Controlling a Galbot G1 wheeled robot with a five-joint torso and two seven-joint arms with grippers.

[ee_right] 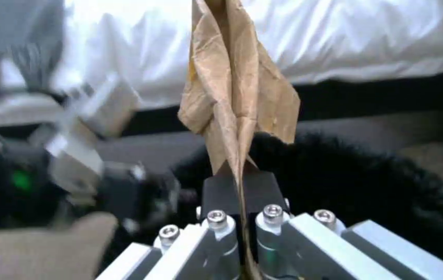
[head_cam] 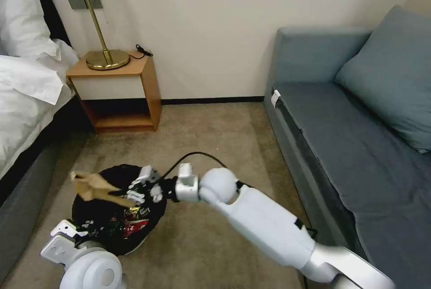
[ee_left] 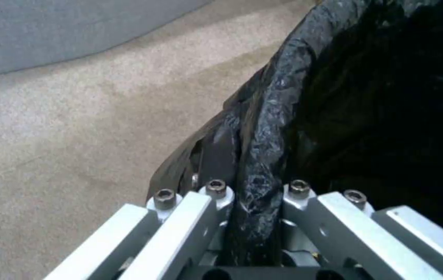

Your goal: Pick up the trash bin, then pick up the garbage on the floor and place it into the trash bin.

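Observation:
The trash bin [head_cam: 155, 224], white with a wrinkly black bag liner, hangs just above the carpet at the lower left. My left gripper [head_cam: 77, 234] is shut on its near rim; the left wrist view shows the black liner rim [ee_left: 263, 155] pinched between the fingers [ee_left: 203, 210]. My right gripper [head_cam: 130, 193] reaches over the bin's mouth, shut on a tan paper bag [head_cam: 90, 185] that sticks out to the left above the opening. In the right wrist view the paper bag [ee_right: 237, 89] stands up from the closed fingers [ee_right: 221, 186]. Red-and-white and yellow-brown wrappers [head_cam: 132, 224] lie inside the bin.
A bed with white linen [head_cam: 27, 86] runs along the left, and a wooden nightstand [head_cam: 119, 95] with a brass lamp [head_cam: 105, 55] stands at the wall. A grey-blue sofa [head_cam: 359, 136] fills the right. Beige carpet [head_cam: 215, 136] lies open between them.

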